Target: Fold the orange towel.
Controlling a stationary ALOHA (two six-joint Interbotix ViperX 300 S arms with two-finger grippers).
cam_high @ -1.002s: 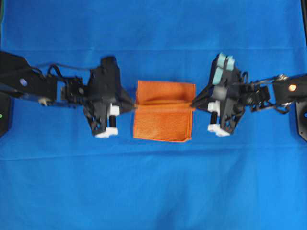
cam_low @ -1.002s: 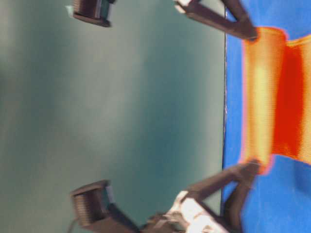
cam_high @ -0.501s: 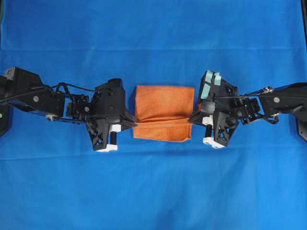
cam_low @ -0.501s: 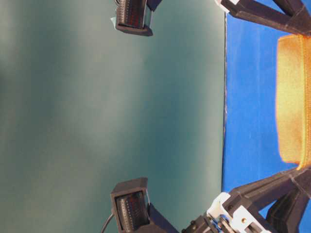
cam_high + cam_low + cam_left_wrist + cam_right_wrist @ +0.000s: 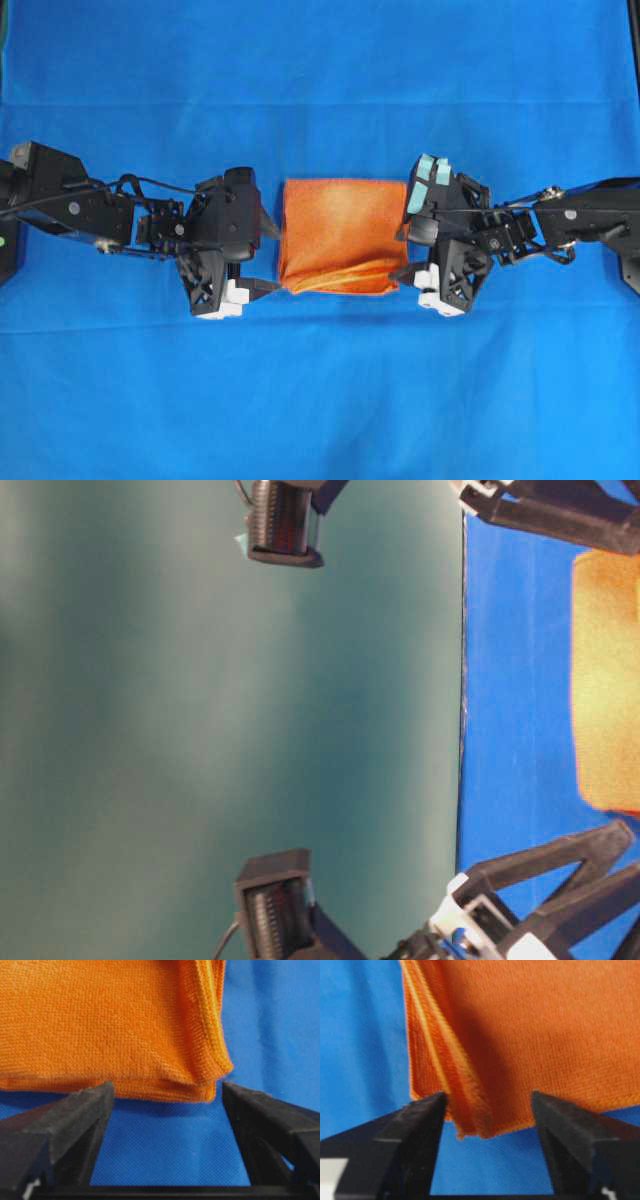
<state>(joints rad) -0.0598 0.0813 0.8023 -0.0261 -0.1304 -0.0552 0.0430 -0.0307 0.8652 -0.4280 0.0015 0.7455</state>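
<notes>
Your left fingers (image 5: 75, 1115) stand spread wide and released, holding nothing; the folded edge of the orange towel (image 5: 110, 1025) lies just past their tips, toward 12 o'clock in the left wrist view, and bare blue sheet (image 5: 165, 1145) shows between the two black prongs. Your right fingers (image 5: 420, 1125) are spread and released as well, with a stacked corner of the towel reaching down between their tips; whether the cloth touches the left prong there you cannot tell.

From overhead, the left gripper (image 5: 262, 258) sits at 9 o'clock of the towel (image 5: 340, 225) and the right gripper (image 5: 408, 252) at 3 o'clock, both just beside its side edges. The towel lies folded into a compact rectangle at the middle of the table, with a raised crease running across its lower part near 6 o'clock. The blue sheet (image 5: 320, 400) covers the table all around it.
</notes>
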